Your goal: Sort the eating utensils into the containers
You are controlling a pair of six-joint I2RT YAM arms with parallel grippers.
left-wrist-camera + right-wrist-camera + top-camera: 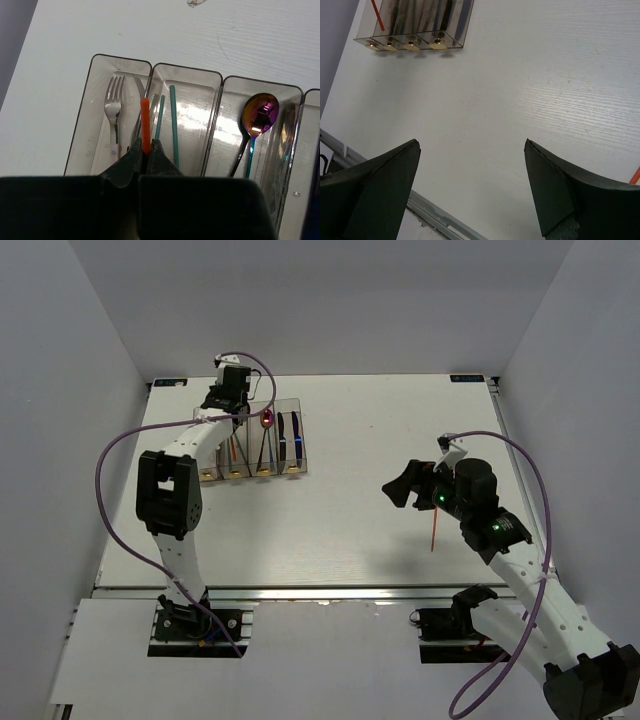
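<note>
The four joined clear bins (250, 445) stand at the back left. My left gripper (146, 147) is shut on an orange chopstick (145, 125) and holds it over the wall between the first and second bins. Two silver forks (113, 107) lie in the first bin. Green chopsticks (173, 120) lie in the second. The pink-bowled spoon (260, 115) lies in the third, with a dark handle beside it. Blue and black knives (288, 438) lie in the fourth. A second orange chopstick (434, 530) lies on the table by my right gripper (400, 488), which is open and empty above the table.
In the right wrist view the bins (415, 30) are far off at the top left and the loose chopstick's tip (635, 176) shows at the right edge. The table's metal front rail (435, 220) runs below. Grey walls enclose the table.
</note>
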